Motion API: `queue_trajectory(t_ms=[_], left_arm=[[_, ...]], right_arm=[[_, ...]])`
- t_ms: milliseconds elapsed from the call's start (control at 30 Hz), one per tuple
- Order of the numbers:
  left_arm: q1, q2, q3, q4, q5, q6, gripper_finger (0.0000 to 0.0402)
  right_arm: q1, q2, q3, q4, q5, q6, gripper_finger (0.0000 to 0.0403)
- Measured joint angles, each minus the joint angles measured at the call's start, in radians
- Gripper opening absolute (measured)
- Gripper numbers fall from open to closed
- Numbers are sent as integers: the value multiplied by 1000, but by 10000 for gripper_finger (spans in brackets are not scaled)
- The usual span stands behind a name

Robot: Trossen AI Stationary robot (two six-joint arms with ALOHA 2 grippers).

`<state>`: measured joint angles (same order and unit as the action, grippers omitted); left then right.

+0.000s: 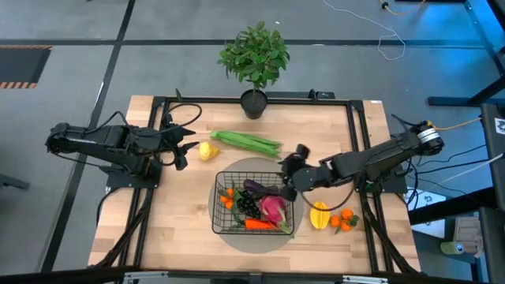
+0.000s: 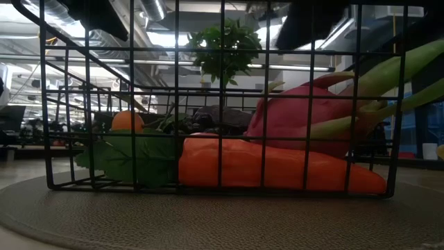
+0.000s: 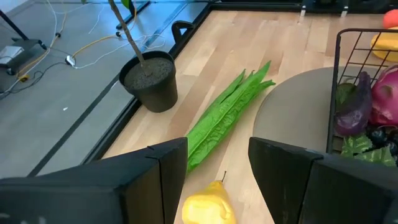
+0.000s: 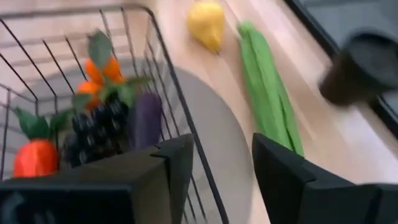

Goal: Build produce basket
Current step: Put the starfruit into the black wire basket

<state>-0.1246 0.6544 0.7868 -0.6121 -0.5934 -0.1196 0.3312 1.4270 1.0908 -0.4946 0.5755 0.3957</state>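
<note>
Light wood table [image 1: 173, 229] on a dark frame. Nearest the front edge, at about 6 o'clock from centre, black wire basket [image 1: 254, 207] sitting on a round grey mat [image 1: 237, 241], holding eggplant [image 1: 260, 188], grapes [image 1: 248, 205], a pink fruit [image 1: 272, 208], small oranges. Star fruit and more small oranges off at 3 o'clock of it. Right gripper [image 1: 293, 166] over the basket's far right corner, fingers apart, empty. Left gripper [image 1: 183, 146] out at 10 o'clock, fingers apart too, beside the pear [image 1: 207, 151]. Long leafy greens just past that. Potted plant [image 1: 255, 61] at 12 o'clock on the far edge. Beyond: grey floor, loose cables.
</note>
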Motion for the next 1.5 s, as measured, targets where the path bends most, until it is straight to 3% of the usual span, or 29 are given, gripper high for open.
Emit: queue_trajectory(t_ms=[233, 433, 933, 1267, 1500], left_arm=[[0, 0, 0, 0, 0, 0, 160], [0, 0, 0, 0, -1, 0, 160], [0, 0, 0, 1, -1, 0, 160], [0, 0, 0, 1, -1, -4, 160], [0, 0, 0, 1, 0, -41, 160]], right_arm=[[48, -133, 0, -345, -2, 341, 153], [102, -154, 0, -511, -3, 549, 153], [126, -145, 0, -520, 51, 541, 153], [149, -133, 0, -520, -106, 675, 153], [225, -87, 0, -520, -118, 781, 153]])
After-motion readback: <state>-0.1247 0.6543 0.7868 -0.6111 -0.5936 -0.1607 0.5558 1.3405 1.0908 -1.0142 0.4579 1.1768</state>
